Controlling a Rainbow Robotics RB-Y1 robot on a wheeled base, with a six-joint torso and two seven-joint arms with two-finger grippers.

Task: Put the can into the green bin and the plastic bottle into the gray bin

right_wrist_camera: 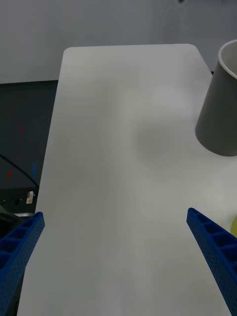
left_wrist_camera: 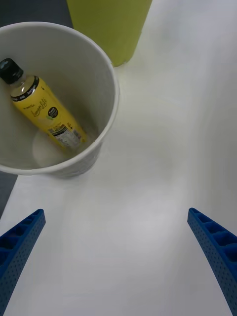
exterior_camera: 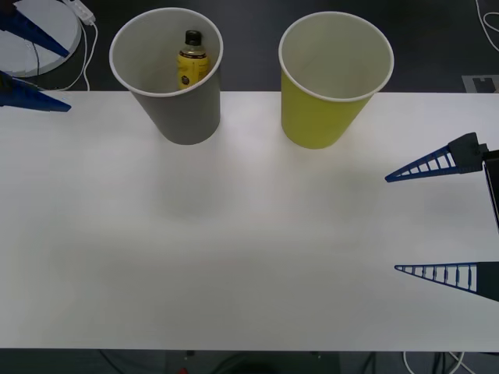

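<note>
Bottle: plastic bottle (exterior_camera: 192, 59) leans inside the gray bin (exterior_camera: 187, 117), upper left of the front view, black cap up against the white wall.
Green bin: green bin (exterior_camera: 323, 117) stands upright just right of the gray one, upper centre; its visible inside looks bare and no can is seen on the table (exterior_camera: 234, 249).
Left gripper: left gripper (exterior_camera: 27, 66) hangs at the upper left corner, fingers spread wide, holding nothing.
Right gripper: right gripper (exterior_camera: 433, 222) sits at the right edge, mid-frame, fingers wide apart, also holding nothing.
Risk: both paper cups look light and top-heavy; a careless arm sweep from either side could tip one and spill the bottle.
Risk: with the can unseen, that half of the job may go unfinished.
</note>
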